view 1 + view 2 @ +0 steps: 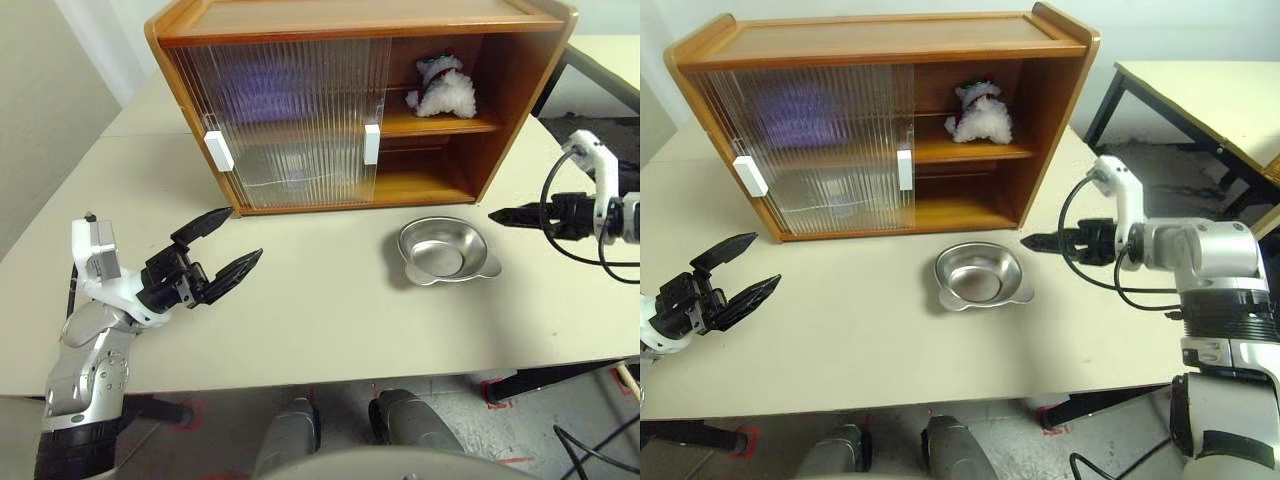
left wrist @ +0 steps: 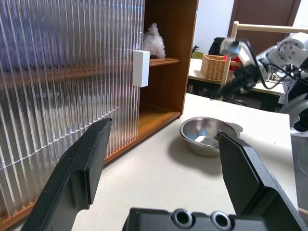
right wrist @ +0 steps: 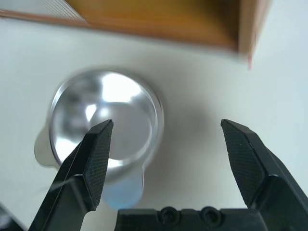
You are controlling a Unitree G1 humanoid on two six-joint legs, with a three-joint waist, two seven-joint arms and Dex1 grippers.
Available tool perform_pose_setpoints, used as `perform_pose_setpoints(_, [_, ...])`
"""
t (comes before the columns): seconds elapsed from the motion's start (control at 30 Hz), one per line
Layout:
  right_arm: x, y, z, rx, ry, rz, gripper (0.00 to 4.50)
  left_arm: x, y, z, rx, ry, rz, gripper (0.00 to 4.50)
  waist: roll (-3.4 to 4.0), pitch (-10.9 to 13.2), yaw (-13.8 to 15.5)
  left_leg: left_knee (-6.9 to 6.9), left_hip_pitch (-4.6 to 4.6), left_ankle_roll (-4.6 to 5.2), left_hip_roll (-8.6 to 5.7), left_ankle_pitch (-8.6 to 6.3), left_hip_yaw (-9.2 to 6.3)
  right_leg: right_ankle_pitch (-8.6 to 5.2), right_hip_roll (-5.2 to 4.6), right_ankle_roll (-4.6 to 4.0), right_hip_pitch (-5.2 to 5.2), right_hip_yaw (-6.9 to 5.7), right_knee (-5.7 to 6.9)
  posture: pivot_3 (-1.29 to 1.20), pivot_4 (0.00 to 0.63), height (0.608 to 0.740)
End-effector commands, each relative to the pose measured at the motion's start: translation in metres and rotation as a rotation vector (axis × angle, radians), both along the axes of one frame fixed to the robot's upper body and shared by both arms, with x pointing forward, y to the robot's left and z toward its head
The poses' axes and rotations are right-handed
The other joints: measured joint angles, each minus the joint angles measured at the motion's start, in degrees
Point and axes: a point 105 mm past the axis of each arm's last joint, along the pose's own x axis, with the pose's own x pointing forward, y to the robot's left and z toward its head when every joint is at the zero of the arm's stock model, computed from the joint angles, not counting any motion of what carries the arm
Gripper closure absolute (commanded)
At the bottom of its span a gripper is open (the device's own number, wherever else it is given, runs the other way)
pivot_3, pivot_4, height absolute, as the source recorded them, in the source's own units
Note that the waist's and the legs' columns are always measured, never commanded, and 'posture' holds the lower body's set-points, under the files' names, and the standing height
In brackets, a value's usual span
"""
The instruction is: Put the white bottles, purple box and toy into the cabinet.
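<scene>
We see the toy [image 1: 980, 115] on the cabinet's [image 1: 1050, 110] upper shelf; both the left gripper [image 1: 225, 250] and right gripper [image 3: 166, 144] hang spread, empty. Likely next: sliding a door shut.

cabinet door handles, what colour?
White, two rectangular handles on the ribbed translucent sliding doors of the cabinet. Clearest in the left eye view.

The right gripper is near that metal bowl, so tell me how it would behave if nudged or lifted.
The metal bowl looks thin and shallow, so probably light and stiff. Its shiny surface and the smooth table suggest it would slide rather than tip. The open right gripper would likely find its polished rim slippery.
</scene>
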Motion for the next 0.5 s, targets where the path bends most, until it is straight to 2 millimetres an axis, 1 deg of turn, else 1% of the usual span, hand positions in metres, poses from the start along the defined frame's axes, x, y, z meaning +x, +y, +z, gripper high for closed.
perform_pose_setpoints(0.03, [-0.013,-0.013,0.001,0.154,0.108,-0.102,0.02,-0.002,-0.002,-0.003,0.016,0.010,-0.009,0.00,-0.01,0.0,0.2,-0.02,0.00,0.00,-0.02,0.00,0.00,-0.02,0.00,0.03,0.00,0.02,0.00,-0.17,0.075,0.740])
perform_pose_setpoints(0.1, [-0.020,-0.021,-0.003,0.199,0.164,-0.152,0.02,-0.002,-0.002,-0.004,0.015,0.011,-0.010,0.00,-0.02,0.0,0.3,-0.02,0.00,0.01,-0.04,0.00,0.00,-0.04,0.00,0.06,0.01,0.05,0.00,-0.17,0.073,0.740])
perform_pose_setpoints(0.2, [-0.030,-0.031,-0.018,0.168,0.202,-0.170,0.02,-0.002,-0.002,-0.004,0.013,0.013,-0.008,0.00,-0.10,0.0,0.4,-0.03,0.02,0.01,-0.05,0.00,-0.01,-0.06,0.00,0.05,0.05,0.06,0.00,-0.17,0.071,0.740])
perform_pose_setpoints(0.27, [-0.032,-0.032,-0.024,0.182,0.217,-0.183,0.02,-0.002,-0.002,-0.004,0.012,0.013,-0.007,0.00,-0.13,0.1,0.3,-0.01,0.05,0.01,-0.04,0.00,-0.02,-0.08,0.01,0.01,0.07,0.04,0.01,-0.17,0.070,0.740])
perform_pose_setpoints(0.43, [-0.038,-0.014,-0.025,0.252,0.252,-0.133,0.02,-0.001,-0.002,-0.003,0.011,0.009,-0.007,0.00,-0.13,0.1,0.1,0.01,0.16,0.01,-0.07,0.00,0.07,-0.06,0.04,0.03,0.12,0.05,0.04,-0.17,0.068,0.740])
perform_pose_setpoints(0.5, [-0.039,-0.008,-0.033,0.249,0.260,-0.122,0.02,0.000,-0.002,-0.003,0.012,0.007,-0.008,0.00,-0.15,0.1,0.2,0.01,0.24,0.00,-0.08,0.00,0.05,-0.07,0.06,0.03,0.22,0.04,0.03,-0.17,0.067,0.740])
